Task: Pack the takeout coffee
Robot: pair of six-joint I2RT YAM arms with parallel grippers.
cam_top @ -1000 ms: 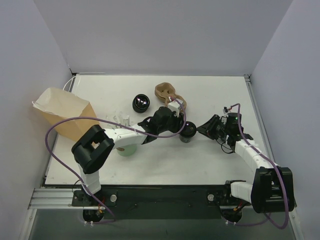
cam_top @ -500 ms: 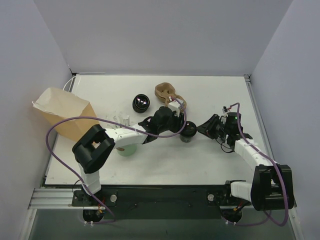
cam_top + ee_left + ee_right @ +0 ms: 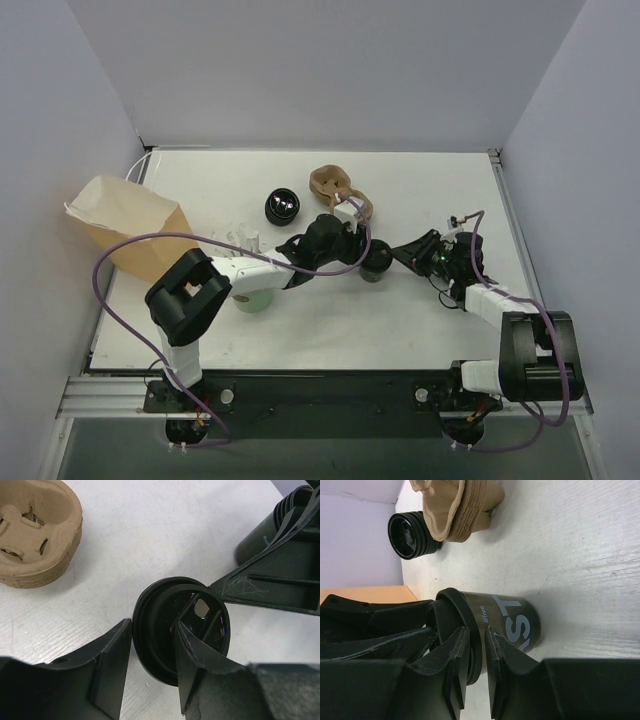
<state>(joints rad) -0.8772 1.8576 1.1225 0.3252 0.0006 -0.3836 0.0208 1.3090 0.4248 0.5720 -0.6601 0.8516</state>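
Observation:
The takeout coffee, a short black cup with a black lid, stands upright at mid-table. It also shows in the left wrist view and in the right wrist view, where it has grey lettering. My left gripper comes down on its left side, one finger outside the lid rim and one on the lid, pinching it. My right gripper reaches in from the right. It is almost closed, with the lid rim between its fingers.
A stack of black lids stands behind the coffee, with a brown pulp cup carrier next to it. A tan paper bag stands open at the left. A green cup with white straws sits under the left arm.
My right arm has shifted a little, keeping its fingers at the coffee's lid rim. The left gripper and the cup have stayed almost still.

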